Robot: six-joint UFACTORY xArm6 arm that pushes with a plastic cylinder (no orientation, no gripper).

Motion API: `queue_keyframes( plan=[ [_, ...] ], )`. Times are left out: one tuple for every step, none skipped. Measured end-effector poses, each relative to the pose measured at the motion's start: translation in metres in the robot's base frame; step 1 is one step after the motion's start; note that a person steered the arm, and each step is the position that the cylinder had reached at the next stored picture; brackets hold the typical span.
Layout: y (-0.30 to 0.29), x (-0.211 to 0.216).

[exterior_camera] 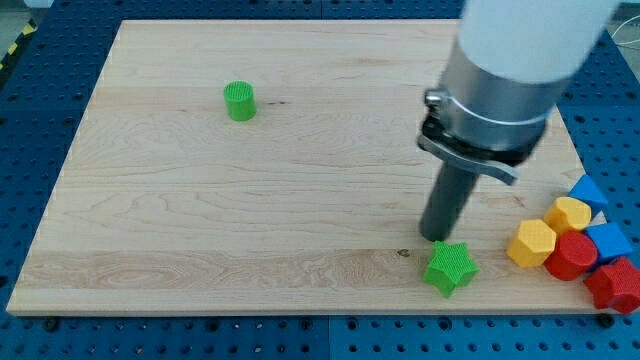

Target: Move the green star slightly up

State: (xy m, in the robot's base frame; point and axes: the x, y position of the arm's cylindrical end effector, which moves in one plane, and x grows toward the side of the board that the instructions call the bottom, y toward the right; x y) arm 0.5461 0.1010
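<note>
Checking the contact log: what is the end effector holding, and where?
Nothing held: my tip stands just above the green star, toward the view's top.

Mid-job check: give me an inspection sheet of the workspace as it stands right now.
Surface: wooden board on a blue perforated table.
Job's things: green star near the board's bottom edge; my tip sits just above it, at its upper left, close or touching, cannot tell.
Clutter: green cylinder at upper left; red, yellow and blue blocks bunched at the view's right edge.
Claw: none fitted.
Cables: thin pale one at the view's top right corner.
Surroundings: yellow-black striped strip at the view's top left.
</note>
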Motion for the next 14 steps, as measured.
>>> queue_keyframes(
  plan=[
    [-0.030,0.024],
    [-0.039,0.070],
    [-0.037,0.073],
    [-0.013,0.073],
    [0.013,0.072],
    [0.022,0.072],
    [0.047,0.073],
    [0.070,0.065],
    [0.060,0.026],
    [0.039,0.020],
    [0.039,0.069],
    [0.022,0.071],
    [0.004,0.052],
    [-0.007,0.033]
  ],
)
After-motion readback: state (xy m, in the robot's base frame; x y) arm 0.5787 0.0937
